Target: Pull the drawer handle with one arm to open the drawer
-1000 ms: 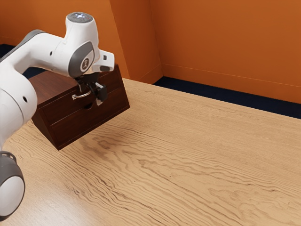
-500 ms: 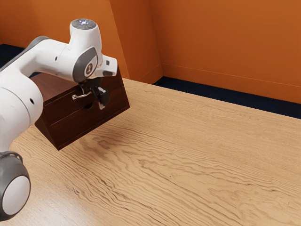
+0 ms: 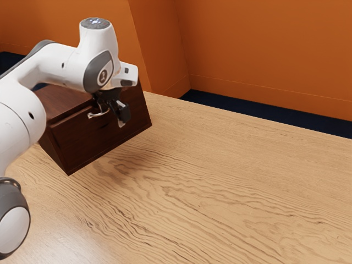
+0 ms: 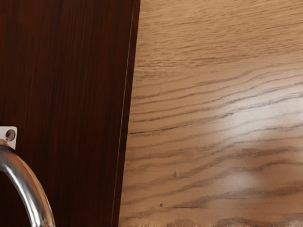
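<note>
drawer box: dark wood, sitting on the worktop near its far edge, toward the exterior view's left

handle: shiny metal loop high on the box's front face. In the wrist view it's a curved bar coming off a small pale mounting plate

end effector: black, right up against the handle, on the side toward the exterior view's right. Honestly can't tell if it's clamped on the bar or apart

arm: white, reaching in over the box top from the exterior view's left
</note>
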{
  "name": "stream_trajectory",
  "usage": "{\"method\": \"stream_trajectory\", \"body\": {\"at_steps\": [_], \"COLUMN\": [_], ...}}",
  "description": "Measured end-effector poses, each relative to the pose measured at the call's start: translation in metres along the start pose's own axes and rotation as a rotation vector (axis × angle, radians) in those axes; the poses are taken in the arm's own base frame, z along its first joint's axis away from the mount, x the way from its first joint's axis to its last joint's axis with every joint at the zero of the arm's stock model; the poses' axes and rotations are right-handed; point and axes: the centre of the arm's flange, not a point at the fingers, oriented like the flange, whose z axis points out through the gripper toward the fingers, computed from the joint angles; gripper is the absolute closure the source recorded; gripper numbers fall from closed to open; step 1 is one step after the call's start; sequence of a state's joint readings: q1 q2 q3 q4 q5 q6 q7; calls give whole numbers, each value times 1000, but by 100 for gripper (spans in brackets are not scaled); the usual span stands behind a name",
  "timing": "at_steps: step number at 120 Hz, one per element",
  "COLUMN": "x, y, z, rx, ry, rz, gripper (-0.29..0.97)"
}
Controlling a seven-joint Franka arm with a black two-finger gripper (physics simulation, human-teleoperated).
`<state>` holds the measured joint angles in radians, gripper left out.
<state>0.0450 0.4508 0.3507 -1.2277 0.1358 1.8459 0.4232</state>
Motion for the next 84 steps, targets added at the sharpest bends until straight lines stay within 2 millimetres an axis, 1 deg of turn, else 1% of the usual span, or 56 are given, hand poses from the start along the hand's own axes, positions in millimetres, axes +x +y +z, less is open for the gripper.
{"method": "stream_trajectory", "body": {"at_steps": [16, 22, 39, 62, 84], "x": [-7, -6, -4, -9, -9], "y": [3, 8, 23, 32, 43], "z": [-1, -3, -12, -14, -19], "rx": [-16, -19, -28, -45, -53], "ry": [-4, -2, 6, 0, 3], "rz": [2, 9, 29, 39, 50], "gripper": [4, 4, 4, 3, 5]}}
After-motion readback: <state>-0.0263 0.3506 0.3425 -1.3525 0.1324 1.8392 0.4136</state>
